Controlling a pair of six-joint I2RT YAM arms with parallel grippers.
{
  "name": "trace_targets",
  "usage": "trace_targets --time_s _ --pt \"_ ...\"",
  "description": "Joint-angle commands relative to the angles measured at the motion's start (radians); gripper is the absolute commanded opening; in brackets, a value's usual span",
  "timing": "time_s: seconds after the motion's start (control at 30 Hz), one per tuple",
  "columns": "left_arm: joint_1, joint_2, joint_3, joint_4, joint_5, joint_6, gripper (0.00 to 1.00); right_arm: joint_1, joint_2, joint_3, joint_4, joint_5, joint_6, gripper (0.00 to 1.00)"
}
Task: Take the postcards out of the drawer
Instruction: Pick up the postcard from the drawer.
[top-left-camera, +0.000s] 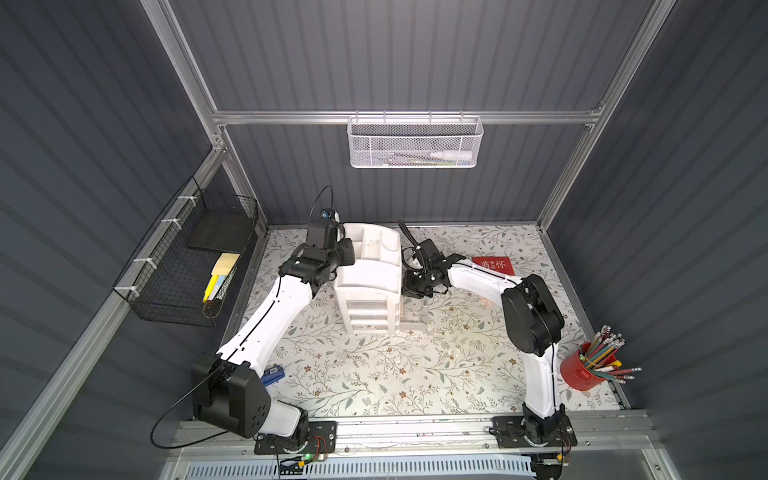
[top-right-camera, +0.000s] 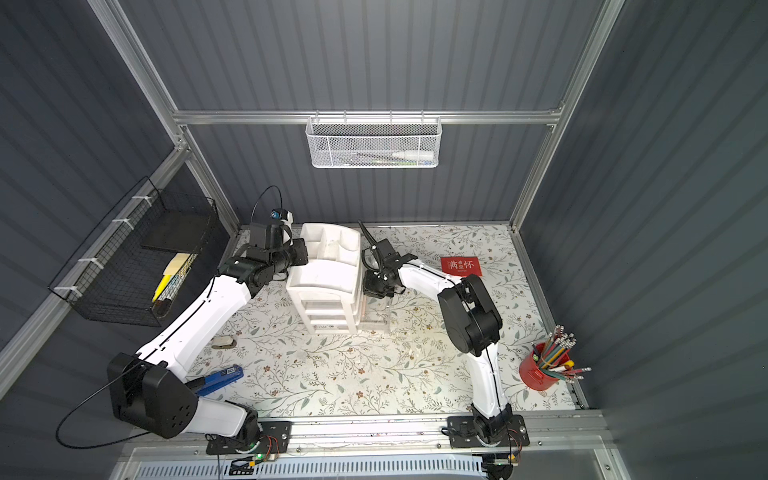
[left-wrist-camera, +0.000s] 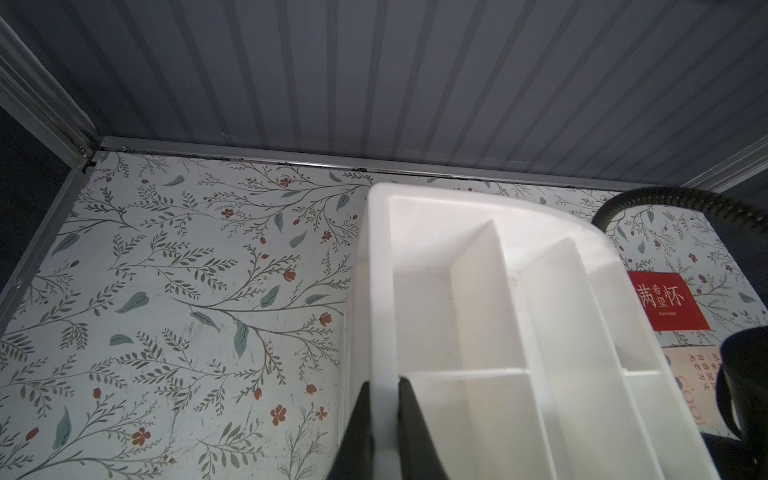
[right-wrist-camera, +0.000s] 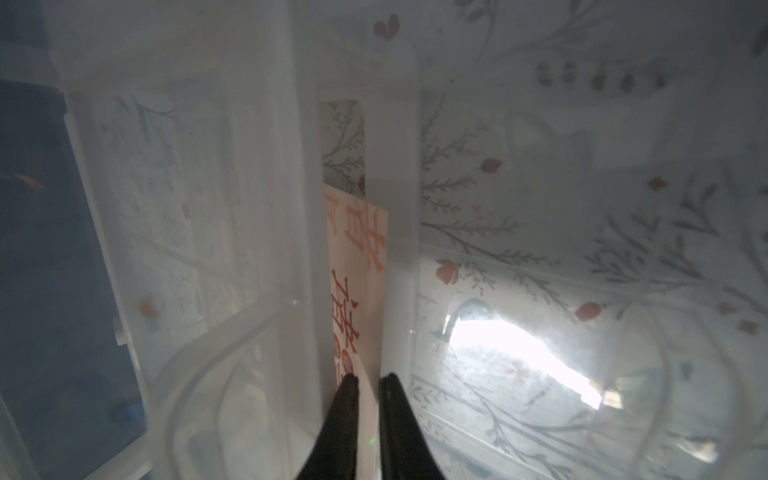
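A red postcard (top-left-camera: 493, 266) (top-right-camera: 462, 266) (left-wrist-camera: 667, 301) with white characters lies flat on the table, right of the white drawer unit (top-left-camera: 368, 274) (top-right-camera: 324, 270). In the left wrist view a pale peach postcard (left-wrist-camera: 690, 374) lies beside it, partly hidden. A translucent drawer (top-left-camera: 411, 320) (top-right-camera: 374, 318) sticks out of the unit's right side. My right gripper (right-wrist-camera: 368, 380) (top-left-camera: 415, 291) reaches into it, part open around the near edge of another peach postcard (right-wrist-camera: 359, 257) with red lettering, which stands on edge. My left gripper (left-wrist-camera: 384, 382) (top-left-camera: 347, 251) is shut on the rim of the unit's top tray (left-wrist-camera: 380, 291).
A red cup of pencils (top-left-camera: 582, 368) stands at the right front. A black wire basket (top-left-camera: 187, 266) with yellow pads hangs on the left wall. A white mesh basket (top-left-camera: 415, 141) hangs on the back wall. A blue tool (top-right-camera: 220, 378) lies by the left arm's base.
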Motion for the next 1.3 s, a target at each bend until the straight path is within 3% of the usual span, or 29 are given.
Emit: trace_targets --time_s 0.0,0.57,0.87,1.27 --pt "0.006 0.054 -0.077 -0.15 -0.024 0.082 0.0 0.0 0.002 -0.009 0.04 -0.032 0.01 0.15" --pt "0.006 0.059 -0.074 -0.147 -0.015 0.082 0.0 0.001 0.03 -0.006 0.063 -0.054 0.024 0.13" --pt "0.006 0.058 -0.074 -0.149 -0.018 0.083 0.0 -0.001 0.025 -0.009 0.069 -0.059 0.02 0.05" --pt "0.007 0.059 -0.075 -0.147 -0.028 0.078 0.0 -0.05 -0.088 -0.09 0.067 -0.026 -0.004 0.0"
